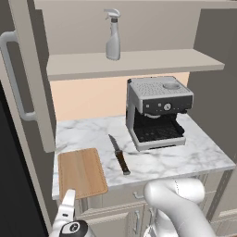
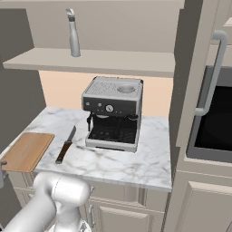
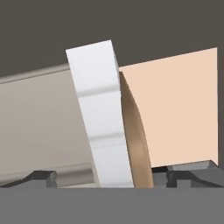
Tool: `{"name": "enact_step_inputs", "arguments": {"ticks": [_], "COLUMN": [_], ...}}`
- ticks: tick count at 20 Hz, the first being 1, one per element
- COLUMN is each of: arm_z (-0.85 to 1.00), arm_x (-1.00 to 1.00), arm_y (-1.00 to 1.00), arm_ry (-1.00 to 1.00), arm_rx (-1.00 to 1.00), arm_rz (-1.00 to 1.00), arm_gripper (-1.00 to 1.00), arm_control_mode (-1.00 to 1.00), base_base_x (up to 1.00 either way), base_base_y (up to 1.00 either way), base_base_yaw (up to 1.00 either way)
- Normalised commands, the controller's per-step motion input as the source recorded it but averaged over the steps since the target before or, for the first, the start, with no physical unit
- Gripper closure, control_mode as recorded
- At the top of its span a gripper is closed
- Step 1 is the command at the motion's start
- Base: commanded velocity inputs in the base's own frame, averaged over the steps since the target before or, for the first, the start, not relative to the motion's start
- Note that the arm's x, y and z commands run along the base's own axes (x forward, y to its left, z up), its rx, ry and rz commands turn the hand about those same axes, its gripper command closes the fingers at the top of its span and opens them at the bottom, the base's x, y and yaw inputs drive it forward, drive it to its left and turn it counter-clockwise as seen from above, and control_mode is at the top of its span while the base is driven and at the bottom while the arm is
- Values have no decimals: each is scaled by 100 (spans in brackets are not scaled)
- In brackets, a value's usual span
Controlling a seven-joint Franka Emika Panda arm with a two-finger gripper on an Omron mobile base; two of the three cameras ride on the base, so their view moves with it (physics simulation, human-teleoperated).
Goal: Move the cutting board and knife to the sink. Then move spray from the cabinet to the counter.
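The light-brown cutting board (image 1: 82, 172) lies flat at the counter's (image 1: 92, 134) front left corner, its front edge at the counter's lip. Just right of it lies the knife (image 1: 119, 155), steel blade pointing to the wall. My gripper (image 1: 68, 200) is open at the board's front edge, rolled on its side. In the hand view the board (image 3: 138, 140) and the white counter slab (image 3: 99, 118) show edge-on between the two fingertips of the gripper (image 3: 114, 175), touching neither. The pale spray (image 1: 112, 36) stands upright on the shelf of the open cabinet (image 1: 139, 62).
A steel coffee machine (image 1: 157, 111) takes up the counter's right half, close to the knife. The cabinet's tall door (image 1: 25, 83) stands open at the left, above the board. From the right side, a dark oven front (image 2: 213, 122) shows beyond a tall panel.
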Motion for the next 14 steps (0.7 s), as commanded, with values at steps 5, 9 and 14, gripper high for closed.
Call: {"name": "enact_step_inputs", "arguments": {"ticks": [5,9,14], "arm_z": [3,0,6], "arm_x": [5,6,3], "arm_y": [0,0,0], "arm_ry": [0,0,0], "arm_rx": [0,0,0], "arm_rz": [0,0,0], "arm_gripper": [-100,-100,100], "arm_control_mode": [-100,-100,-100], "base_base_x": [0,0,0], "base_base_y": [0,0,0], "base_base_yaw": [0,0,0]}}
